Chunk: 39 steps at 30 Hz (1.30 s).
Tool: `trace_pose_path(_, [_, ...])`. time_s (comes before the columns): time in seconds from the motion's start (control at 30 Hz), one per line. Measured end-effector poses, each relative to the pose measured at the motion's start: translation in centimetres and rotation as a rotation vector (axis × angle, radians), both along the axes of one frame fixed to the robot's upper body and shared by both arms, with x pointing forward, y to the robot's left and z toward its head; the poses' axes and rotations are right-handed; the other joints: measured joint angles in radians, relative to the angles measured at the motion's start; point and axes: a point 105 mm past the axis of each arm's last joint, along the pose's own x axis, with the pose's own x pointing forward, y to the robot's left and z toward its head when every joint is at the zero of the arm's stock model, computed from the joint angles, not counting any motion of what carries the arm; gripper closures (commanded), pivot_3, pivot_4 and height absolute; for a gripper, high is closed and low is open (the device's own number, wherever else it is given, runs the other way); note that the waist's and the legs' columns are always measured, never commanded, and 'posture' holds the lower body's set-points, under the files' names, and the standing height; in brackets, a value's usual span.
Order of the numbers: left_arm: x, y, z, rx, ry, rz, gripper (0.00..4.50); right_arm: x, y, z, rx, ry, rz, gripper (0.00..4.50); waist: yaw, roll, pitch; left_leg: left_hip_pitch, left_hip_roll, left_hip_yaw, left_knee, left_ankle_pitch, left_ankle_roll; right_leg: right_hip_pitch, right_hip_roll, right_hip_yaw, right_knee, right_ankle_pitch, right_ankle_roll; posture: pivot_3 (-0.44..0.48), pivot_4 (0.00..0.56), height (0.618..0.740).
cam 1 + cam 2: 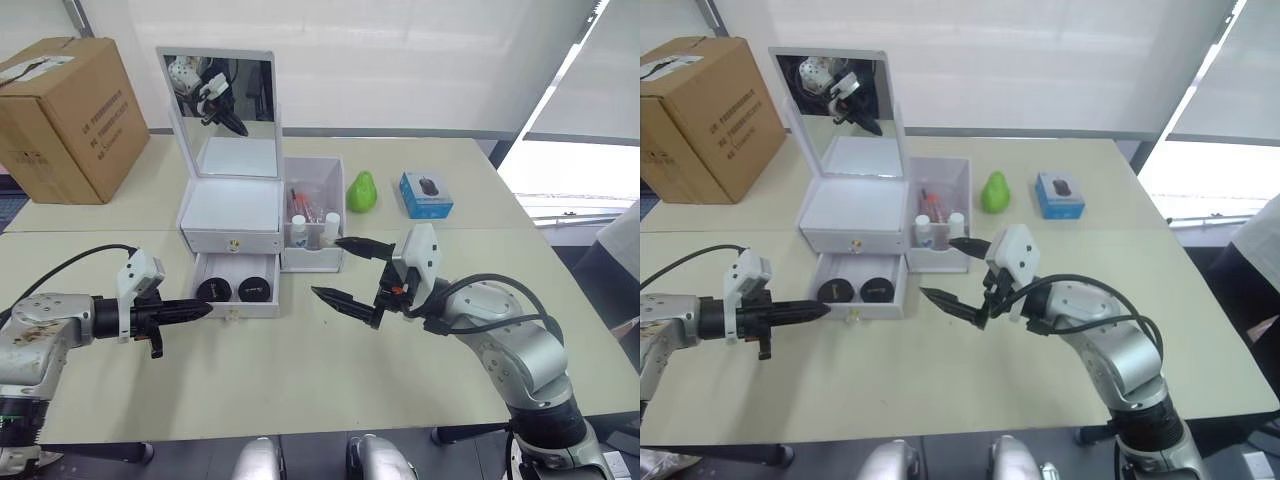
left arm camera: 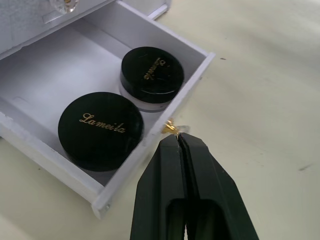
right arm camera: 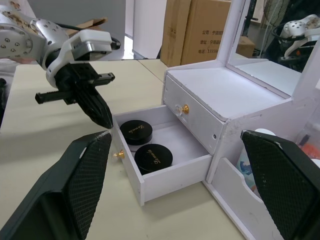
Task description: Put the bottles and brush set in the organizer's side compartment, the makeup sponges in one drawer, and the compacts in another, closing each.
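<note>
The white organizer [image 1: 232,212] stands with its mirror lid up. Its upper drawer [image 1: 231,241] is closed and the makeup sponges are out of view. The lower drawer [image 1: 236,288] is pulled out and holds two black compacts [image 2: 101,130] [image 2: 151,75]. My left gripper [image 1: 207,308] is shut, its tip [image 2: 177,138] right at the drawer's gold knob [image 2: 172,129]. Two bottles [image 1: 298,228] and the brush set [image 1: 305,200] stand in the side compartment [image 1: 314,258]. My right gripper [image 1: 335,268] hovers open and empty just in front of that compartment.
A green pear-shaped object [image 1: 361,191] and a small blue box [image 1: 426,194] lie behind and to the right of the organizer. A large cardboard box [image 1: 60,115] stands at the back left. Bare table [image 1: 300,380] stretches in front of the drawer.
</note>
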Motion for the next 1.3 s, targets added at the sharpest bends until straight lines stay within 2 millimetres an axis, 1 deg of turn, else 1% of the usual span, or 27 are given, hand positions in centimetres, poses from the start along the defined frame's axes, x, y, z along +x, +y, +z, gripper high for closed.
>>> trace_pose_path(0.13, [0.6, 0.1, -0.1, 0.043, -0.025, -0.004, 4.46, 0.1, -0.1, 0.0, -0.005, -0.005, -0.008, 0.0, 0.001, 0.0, 0.0, 0.0, 0.0, 0.0, 0.0, 0.0, 0.0, 0.0, 0.0, 0.0, 0.0, 0.0, 0.0, 0.0, 0.15, 0.74])
trace_pose_path(0.27, [3.0, 0.5, -0.7, 0.074, -0.081, 0.074, 4.46, 0.2, -0.2, 0.0, -0.009, -0.009, -0.017, 0.0, 0.009, 0.0, 0.0, -0.001, 0.0, 0.0, 0.0, 0.0, 0.0, 0.001, -0.001, 0.0, 0.0, 0.0, 0.0, 0.0, 0.15, 0.74])
trace_pose_path(0.47, [4.9, -0.8, -1.1, 0.082, -0.161, 0.127, 4.46, 0.2, -0.3, 0.1, -0.008, -0.011, -0.024, 0.0, 0.008, -0.001, -0.001, 0.0, 0.0, 0.0, 0.001, 0.0, 0.0, 0.001, 0.001, 0.0, 0.0, 0.001, 0.0, 0.0, 0.15, 0.74])
trace_pose_path(0.63, [6.6, -0.9, -1.0, 0.106, -0.227, 0.183, 4.46, 0.2, -0.4, 0.1, -0.01, -0.012, -0.035, 0.0, 0.007, -0.002, -0.002, 0.0, 0.0, 0.0, 0.001, 0.0, 0.0, 0.002, 0.0, 0.0, 0.0, 0.001, 0.001, 0.0, 0.15, 0.74])
trace_pose_path(0.77, [7.8, -1.3, -1.2, 0.105, -0.251, 0.206, 4.46, 0.1, -0.4, 0.1, -0.009, -0.013, -0.039, 0.0, 0.007, -0.004, -0.002, 0.0, -0.001, 0.0, 0.001, 0.0, 0.0, 0.002, 0.0, 0.0, 0.0, 0.001, 0.001, 0.0, 0.15, 0.74])
trace_pose_path(0.97, [8.4, -1.9, -1.7, 0.092, -0.266, 0.208, 4.46, 0.0, -0.4, 0.1, -0.009, -0.015, -0.04, 0.0, 0.004, -0.005, -0.004, 0.0, -0.001, 0.0, 0.001, 0.0, 0.0, 0.002, 0.001, 0.0, 0.001, 0.001, 0.001, 0.0, 0.15, 0.74])
trace_pose_path(1.3, [8.5, -1.8, -1.8, 0.091, -0.267, 0.212, 4.46, 0.0, -0.5, 0.1, -0.008, -0.016, -0.045, 0.0, 0.002, -0.006, -0.004, 0.0, 0.0, 0.0, 0.001, 0.0, 0.0, 0.002, 0.001, 0.0, 0.001, 0.001, 0.001, 0.0, 0.15, 0.74])
